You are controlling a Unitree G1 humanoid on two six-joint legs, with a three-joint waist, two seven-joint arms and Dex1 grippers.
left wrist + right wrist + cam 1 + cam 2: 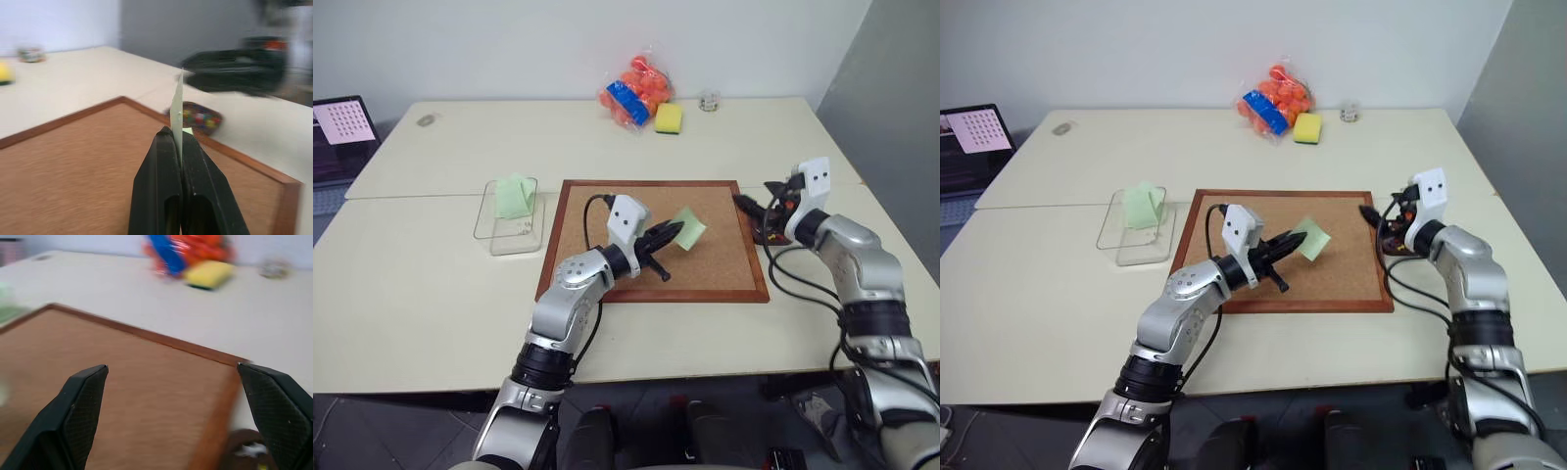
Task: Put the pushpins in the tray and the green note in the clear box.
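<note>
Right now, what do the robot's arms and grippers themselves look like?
Both arms are silver-grey metal segments with black joint bands. Each wrist carries a white camera block with small dark dots, and a black cable loops from wrist to forearm. The left gripper and right gripper each have two black tapered fingers with finely cross-hatched inner pads.

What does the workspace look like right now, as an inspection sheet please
Surface: pale table with cork board in the middle.
Job's things: green note pinched above the board; tray holding pushpins just off the board's edge; clear box beside the board, a folded green paper in it.
Clutter: bag of orange items, yellow sponge, small jar at the far edge.
Grippers: left gripper shut on the note; right gripper open, empty.
Cables: black, along both arms.
Surroundings: laptop, white wall.
</note>
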